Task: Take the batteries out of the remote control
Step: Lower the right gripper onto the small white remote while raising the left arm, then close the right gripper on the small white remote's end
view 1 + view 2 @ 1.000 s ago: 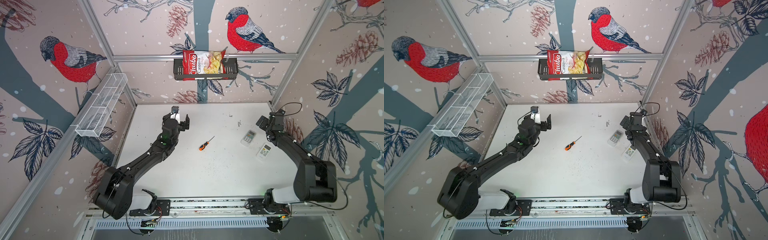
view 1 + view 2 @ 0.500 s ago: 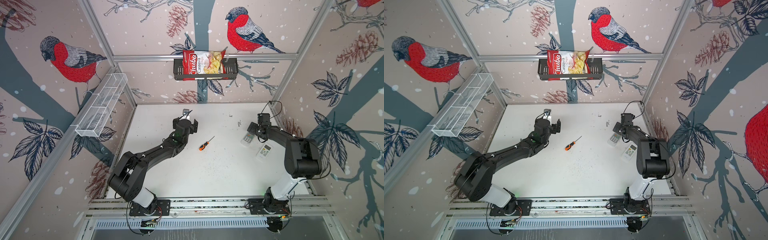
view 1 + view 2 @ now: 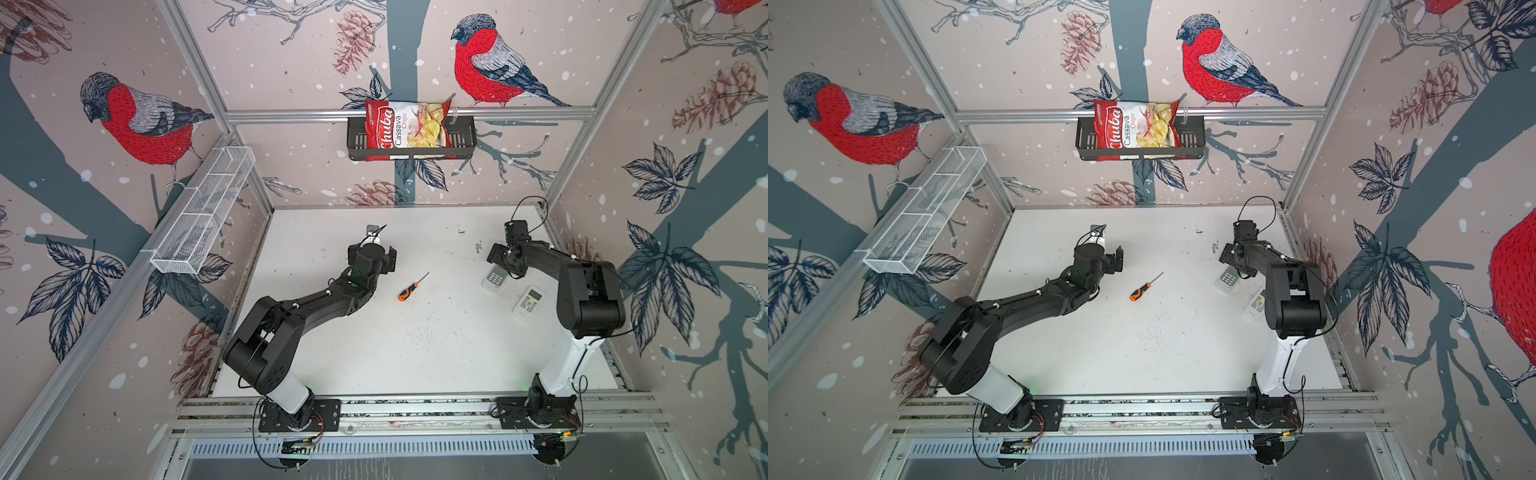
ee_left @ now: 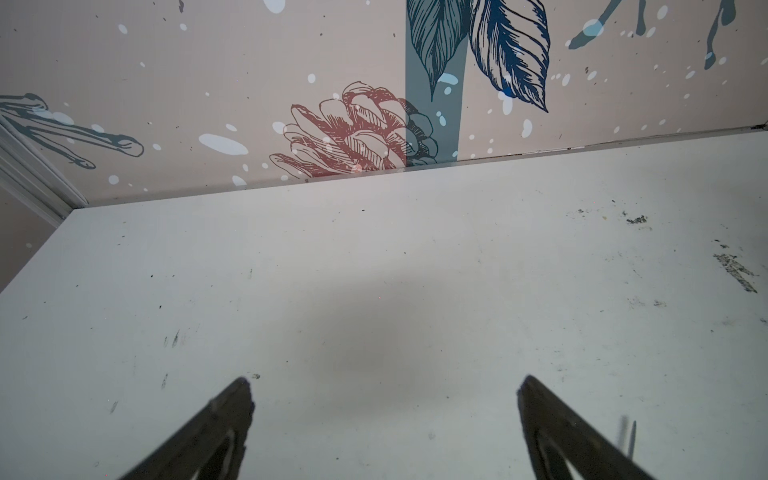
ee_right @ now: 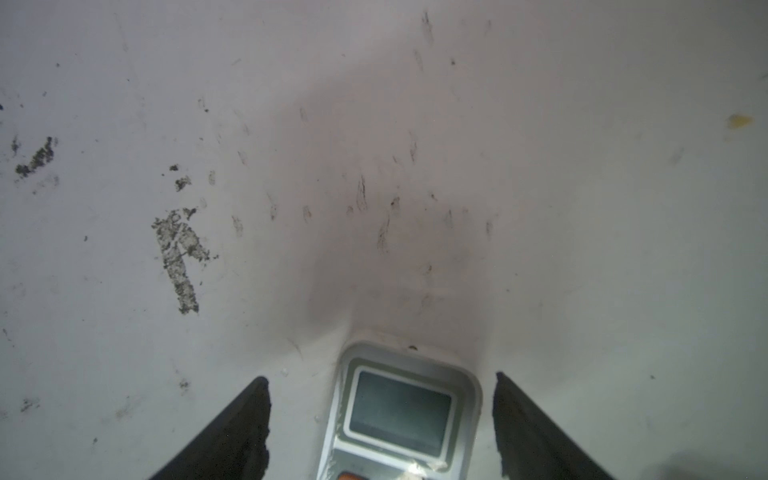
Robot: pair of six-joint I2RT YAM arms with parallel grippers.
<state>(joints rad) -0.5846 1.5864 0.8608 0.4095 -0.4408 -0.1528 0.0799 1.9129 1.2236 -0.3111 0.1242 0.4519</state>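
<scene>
A white remote control [image 3: 494,278] [image 3: 1227,279] lies face up on the right of the table, screen and buttons showing. My right gripper [image 3: 500,264] hangs over its far end. In the right wrist view its screen end [image 5: 401,409] lies between the open fingers of my right gripper [image 5: 380,382], with a gap on each side. My left gripper [image 3: 374,257] [image 4: 384,386] stands open over bare table at the back middle, nothing between its fingers. The batteries are hidden.
A second white remote [image 3: 528,301] lies just nearer, beside the right arm. An orange-and-black screwdriver [image 3: 409,289] lies mid-table. A white wire basket [image 3: 203,212] hangs on the left wall, and a black shelf [image 3: 461,139] with a chips bag on the back wall.
My right gripper has come down over the remote's far end and its jaws have narrowed a little. The left arm has swung right, towards the back middle.
</scene>
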